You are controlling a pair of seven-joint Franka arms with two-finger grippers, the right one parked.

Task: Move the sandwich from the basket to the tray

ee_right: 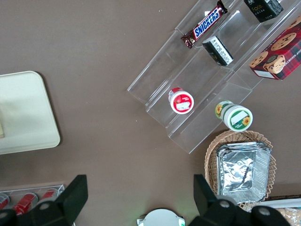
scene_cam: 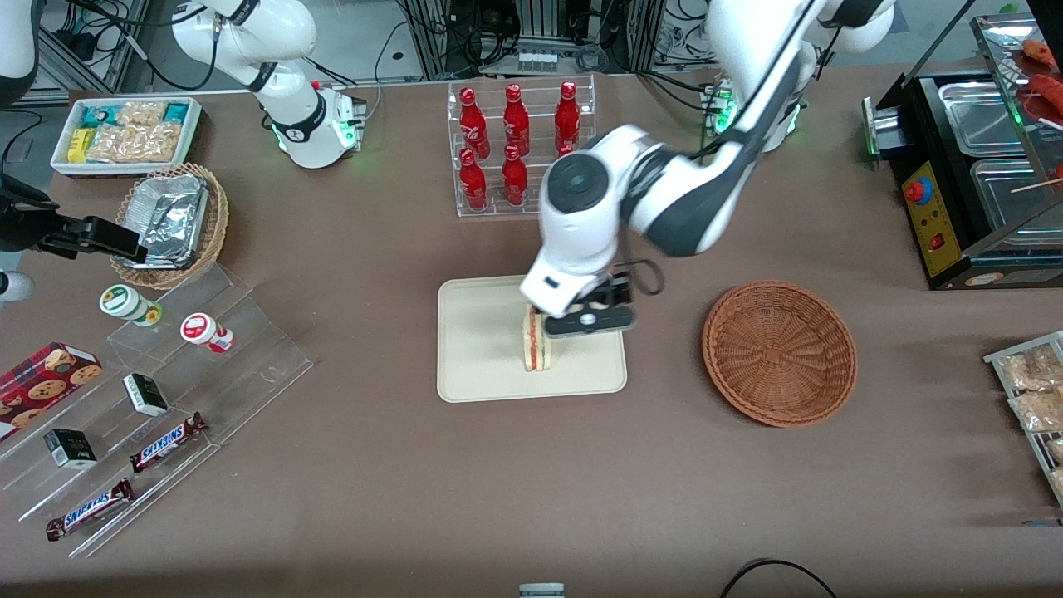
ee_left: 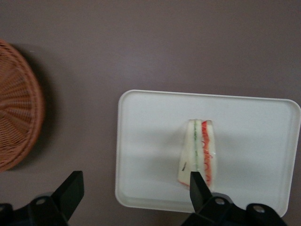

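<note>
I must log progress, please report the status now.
Claw open, above the tray. Sandwich stands on tray, released. Basket empty. Nothing in the way.

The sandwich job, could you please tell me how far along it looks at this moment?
Nearly finished. The sandwich already stands on its edge on the tray, and the basket is empty. The tool is well above the tray and the sandwich; the wrist view shows its fingers spread wide and not gripping the sandwich. What seems left is for the arm to move away from the tray.
</note>
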